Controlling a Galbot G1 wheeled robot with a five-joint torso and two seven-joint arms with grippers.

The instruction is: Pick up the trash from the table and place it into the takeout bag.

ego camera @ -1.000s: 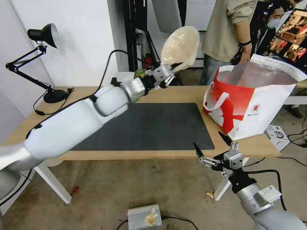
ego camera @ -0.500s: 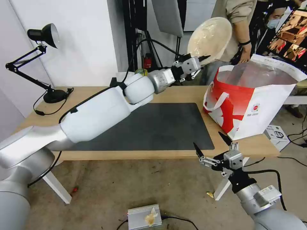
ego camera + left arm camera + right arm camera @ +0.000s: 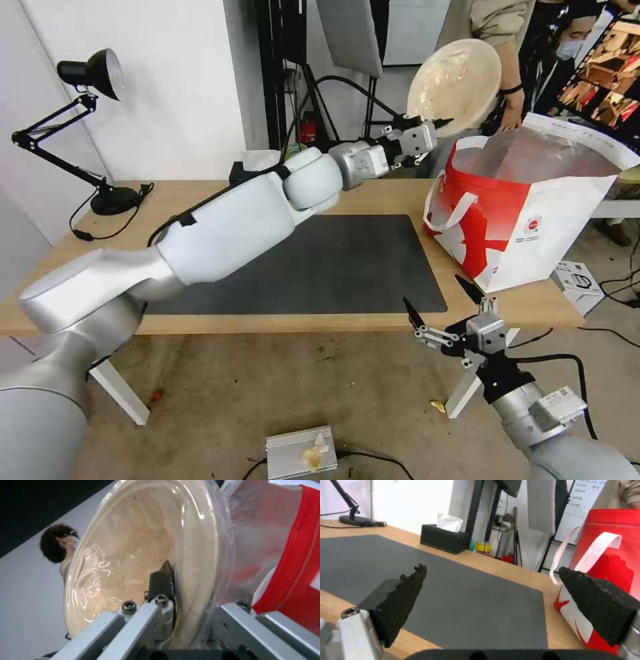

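My left gripper (image 3: 441, 124) is shut on the rim of a beige shallow bowl (image 3: 455, 79), held high and tilted on edge just left of the takeout bag's open mouth. The left wrist view shows one black fingertip (image 3: 165, 576) pressed inside the bowl (image 3: 133, 555), with the bag's foil lining (image 3: 253, 542) right behind it. The red-and-white takeout bag (image 3: 527, 213) stands open on the right end of the light-wood table (image 3: 347, 200). Just in front of the table's front edge, my right gripper (image 3: 443, 295) hangs open and holds nothing, and its wrist view looks across the mat toward the bag (image 3: 606, 555).
A dark grey mat (image 3: 333, 267) covers the table's middle. A black tissue box (image 3: 445, 538) sits at the back edge and a black desk lamp (image 3: 87, 127) at the far left. A small white box (image 3: 579, 283) and a metal box (image 3: 300, 453) lie on the floor. People stand behind the bag.
My left arm has swung the bowl rightward, from above the table's back middle to beside the bag's mouth. The right arm has stayed still.
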